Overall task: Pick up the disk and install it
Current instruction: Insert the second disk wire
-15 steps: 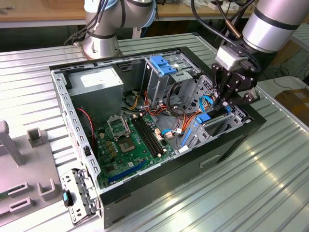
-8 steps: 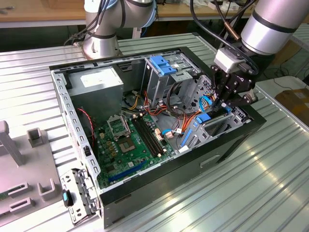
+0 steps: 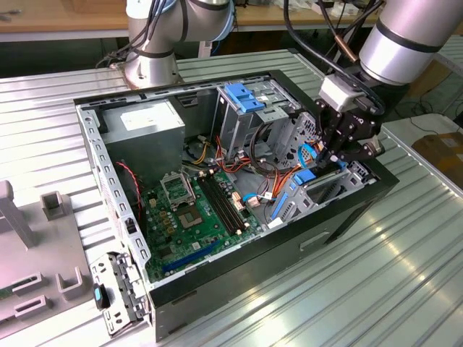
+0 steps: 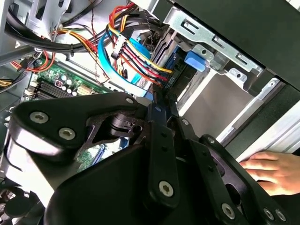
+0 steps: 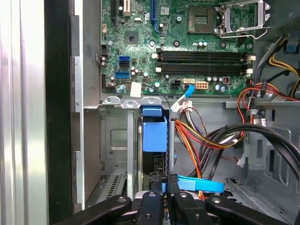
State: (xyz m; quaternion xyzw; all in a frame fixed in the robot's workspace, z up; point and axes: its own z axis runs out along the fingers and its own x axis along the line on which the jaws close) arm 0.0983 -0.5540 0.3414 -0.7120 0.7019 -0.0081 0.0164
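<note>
The disk (image 5: 154, 133) stands on edge in the drive bay of the open computer case (image 3: 340, 217), its bright blue carrier facing me in the first wrist view. In the exterior view its blue rail (image 3: 304, 176) shows in the bay at the case's right end. My gripper (image 5: 165, 182) hangs directly over the disk's upper end with its black fingers drawn together. The second wrist view shows the linkage folded and the gripper (image 4: 157, 99) closed to a narrow tip. In the exterior view the gripper (image 3: 331, 155) reaches down into the bay. Whether the tips touch the disk is hidden.
Coloured cable bundles (image 5: 206, 136) and a flat blue cable (image 5: 197, 184) crowd the bay beside the disk. The green motherboard (image 3: 195, 210) fills part of the case floor. A tall grey cage with a blue latch (image 3: 242, 97) stands behind. A person's hand (image 4: 269, 171) rests outside the case wall.
</note>
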